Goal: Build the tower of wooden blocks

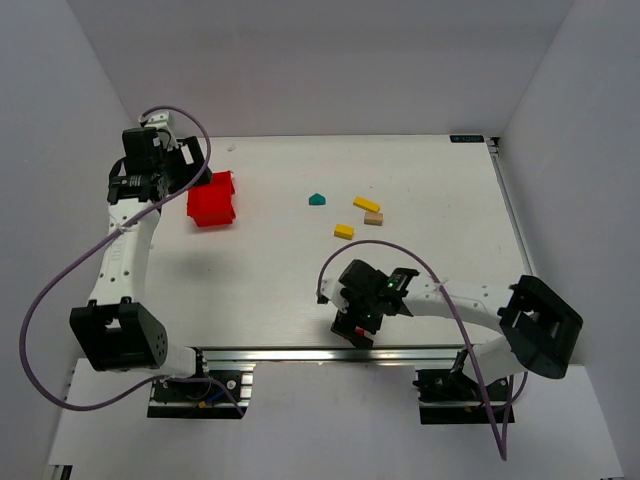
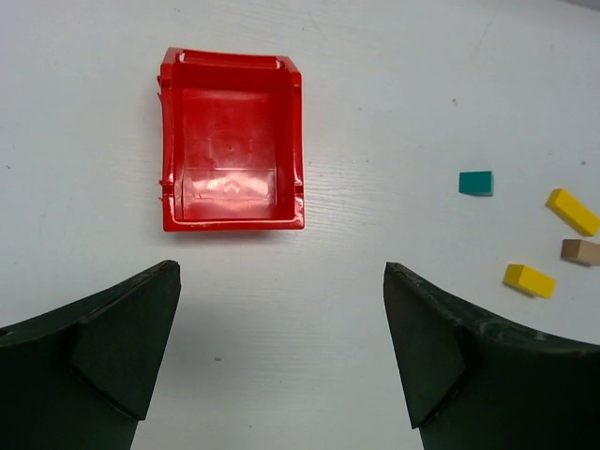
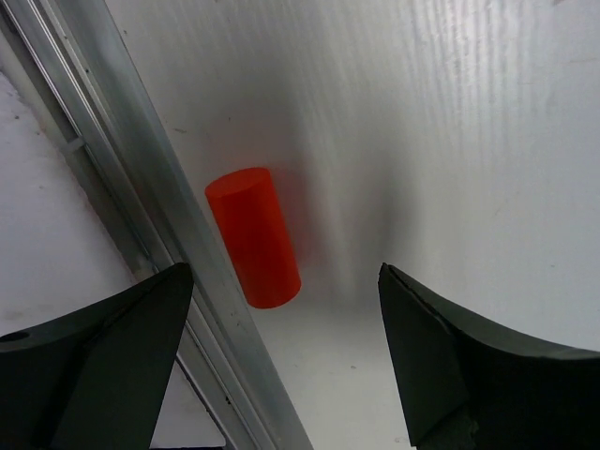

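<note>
Red bin [image 2: 169, 141], red cylinder [image 3: 253, 236], teal block [image 2: 475, 183], 2 yellow blocks [image 2: 572, 211] [image 2: 529, 280], tan block [image 2: 581, 251], white table [image 2: 375, 94]

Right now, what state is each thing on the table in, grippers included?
red bin, upright, empty
teal block, loose, unstacked
far yellow block, loose, unstacked
near yellow block, loose, unstacked
tan block, loose, right beside the far yellow block
red cylinder, lying on its side, not gripped
left gripper, open, empty
right gripper, open, not touching the red cylinder

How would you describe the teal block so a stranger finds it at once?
Find the red bin at the left. To its right lie four small blocks. The teal block is the one nearest the bin, the only one neither yellow nor tan.
</note>
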You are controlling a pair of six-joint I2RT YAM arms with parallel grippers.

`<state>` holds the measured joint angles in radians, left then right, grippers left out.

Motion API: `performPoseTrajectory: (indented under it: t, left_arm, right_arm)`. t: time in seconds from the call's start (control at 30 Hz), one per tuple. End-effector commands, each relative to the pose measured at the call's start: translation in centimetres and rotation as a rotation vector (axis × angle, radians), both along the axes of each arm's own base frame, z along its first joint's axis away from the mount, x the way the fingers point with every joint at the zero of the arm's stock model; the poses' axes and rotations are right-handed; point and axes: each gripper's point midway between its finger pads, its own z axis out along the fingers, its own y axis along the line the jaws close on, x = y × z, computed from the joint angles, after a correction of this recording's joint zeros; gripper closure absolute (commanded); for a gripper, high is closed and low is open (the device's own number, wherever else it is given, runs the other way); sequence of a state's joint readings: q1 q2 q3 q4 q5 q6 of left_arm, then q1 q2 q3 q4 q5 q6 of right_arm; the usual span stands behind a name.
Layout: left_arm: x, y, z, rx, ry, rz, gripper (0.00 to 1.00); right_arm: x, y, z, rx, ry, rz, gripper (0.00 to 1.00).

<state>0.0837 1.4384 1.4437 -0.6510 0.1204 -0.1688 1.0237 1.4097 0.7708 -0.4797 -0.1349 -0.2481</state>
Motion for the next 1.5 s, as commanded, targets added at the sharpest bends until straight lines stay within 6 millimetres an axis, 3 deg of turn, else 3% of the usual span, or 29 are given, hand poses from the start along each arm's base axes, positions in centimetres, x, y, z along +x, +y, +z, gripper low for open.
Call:
performPoseTrajectory:
  t: [0.0, 0.1, 0.27, 0.4, 0.53, 0.63, 0.83, 1.03, 1.1, 1.17, 1.23, 1.33, 1.4, 1.43, 1.47]
  left_arm:
    - [-0.1, -0.1, 1.7, -0.028, -0.070, 0.020, 0.02]
    - [-0.5, 0.2, 2.0, -0.022, -0.074, 0.042, 0.02]
    - [-0.8, 0.1, 1.8, -0.033, -0.072, 0.046, 0.02]
    - [-1.5, 0.5, 1.1, -0.034, -0.054, 0.083, 0.02]
    - [-2.2, 0.2, 1.0, -0.053, -0.070, 0.084, 0.02]
    - [-2.7, 0.1, 1.1, -0.062, -0.076, 0.091, 0.02]
    - [-3.7, -0.7, 0.7, -0.164, -0.049, 0.138, 0.02]
    - [-4.1, -2.0, -1.1, -0.312, 0.009, 0.191, 0.02]
    - [-4.2, -2.7, -1.7, -0.350, 0.033, 0.181, 0.02]
    - [-4.3, -3.5, -2.5, -0.385, 0.050, 0.152, 0.02]
    - [-4.6, -3.6, -4.0, -0.400, 0.090, 0.167, 0.02]
    - [-4.9, -3.3, -4.7, -0.395, 0.132, 0.197, 0.02]
    - [-5.3, -3.4, -5.1, -0.395, 0.159, 0.197, 0.02]
    - [-5.4, -3.5, -5.0, -0.394, 0.164, 0.192, 0.02]
    - [-5.6, -3.6, -4.7, -0.393, 0.161, 0.185, 0.02]
  right_arm:
    - [-0.1, -0.1, -0.2, -0.039, -0.018, 0.043, 0.15]
    - [0.6, 0.4, 0.0, -0.017, -0.064, 0.025, 0.19]
    - [1.5, 2.1, 0.8, 0.073, -0.119, 0.022, 0.35]
    - [1.4, 2.0, -0.4, 0.041, -0.098, 0.034, 0.37]
    - [2.2, 2.2, -0.8, 0.027, -0.121, 0.010, 0.52]
    - [3.4, 3.1, 0.2, 0.061, -0.172, -0.011, 0.75]
    - [8.0, 2.5, 0.8, 0.048, -0.343, -0.165, 0.89]
    - [15.5, 0.8, 2.9, 0.026, -0.494, -0.425, 0.91]
    - [17.6, 1.1, 4.1, 0.058, -0.512, -0.472, 0.91]
    - [19.9, 0.6, 3.9, 0.060, -0.514, -0.535, 0.88]
    - [22.4, 0.3, 3.4, 0.046, -0.511, -0.583, 0.89]
    - [25.1, 0.3, 2.9, 0.041, -0.494, -0.615, 0.88]
    - [26.0, 0.2, 2.9, 0.043, -0.488, -0.615, 0.84]
    - [26.6, -0.1, 2.9, 0.044, -0.488, -0.621, 0.73]
    - [27.2, -0.1, 3.4, 0.054, -0.500, -0.629, 0.70]
